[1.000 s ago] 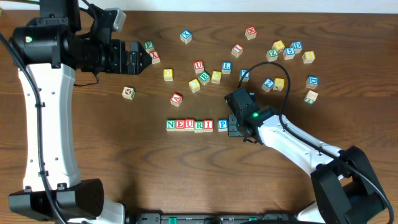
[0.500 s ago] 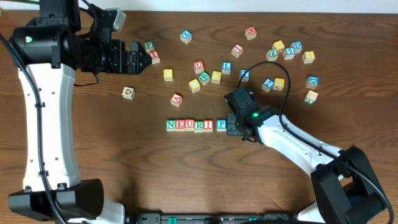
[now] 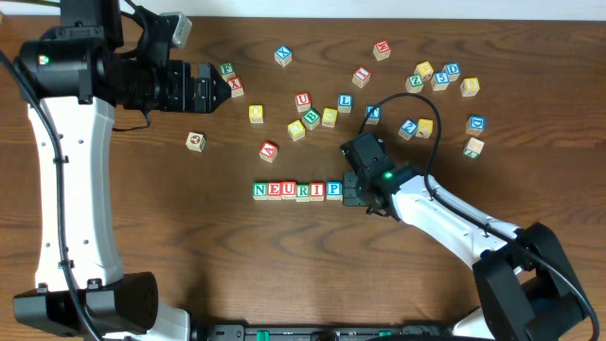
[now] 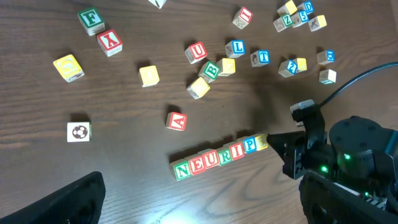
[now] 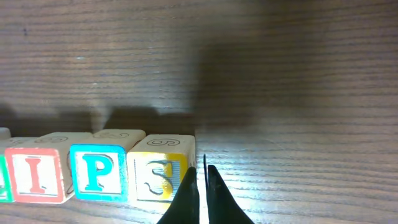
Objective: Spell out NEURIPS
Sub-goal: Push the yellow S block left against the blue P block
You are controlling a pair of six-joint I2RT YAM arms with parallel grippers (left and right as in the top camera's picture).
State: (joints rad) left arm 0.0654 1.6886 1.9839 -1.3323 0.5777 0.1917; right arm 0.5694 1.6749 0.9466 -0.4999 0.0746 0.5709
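Shoved left since a second ago, the S block [image 5: 158, 177] sits just left of the clenched, empty right claw [image 5: 199, 174], packing the P block [image 5: 96, 174] tight; spelling looks finished, so next back off cleanly.

The surface [image 5: 298, 74] is dark brown with fine wood grain. All of pale wood, the I cube [image 5: 38, 175] has red lettering, the P cube [image 5: 97, 172] blue, the S cube [image 5: 158, 176] yellow.

Seven lettered cubes [image 3: 294, 190] in one row, about twenty-three loose cubes [image 3: 302, 99] scattered, two robot arms [image 3: 66, 189]
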